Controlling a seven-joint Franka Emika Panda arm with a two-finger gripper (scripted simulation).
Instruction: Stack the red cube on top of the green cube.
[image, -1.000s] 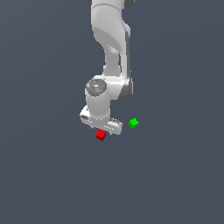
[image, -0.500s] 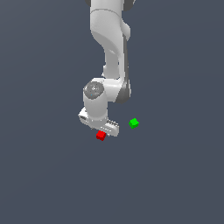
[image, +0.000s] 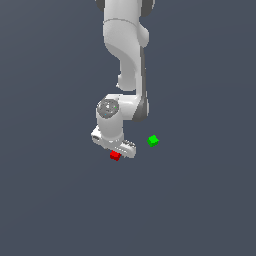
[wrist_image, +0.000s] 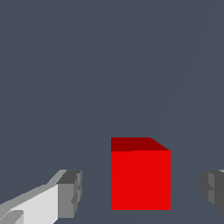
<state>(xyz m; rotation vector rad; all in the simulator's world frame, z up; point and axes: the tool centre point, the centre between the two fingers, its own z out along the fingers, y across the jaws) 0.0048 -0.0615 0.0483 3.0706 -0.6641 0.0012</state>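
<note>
Gripper is low over the grey floor, right on top of the red cube in the exterior view; the cube pokes out just under the white hand, partly covered by it. Wrist view confirms the alignment: red cube sits between the two fingers, with clear floor showing on both sides of it, so no pad is touching it. Jaws are spread wide, nothing held. The gap on one side of the cube looks about the same as on the other, roughly centred. Cube rests flat on the floor, upright, one face square to the wrist camera and a sliver of a side face visible. Green cube sits on the floor to the exterior view's right of the red one and a little farther up in that view, near but clearly apart from it and from the gripper; it is not in the wrist view. Arm comes down from the top of the exterior view, wrist bent so the hand points at the floor. Can't tell from the exterior view how far the fingertips are off the floor; they're hidden behind the hand body.
</note>
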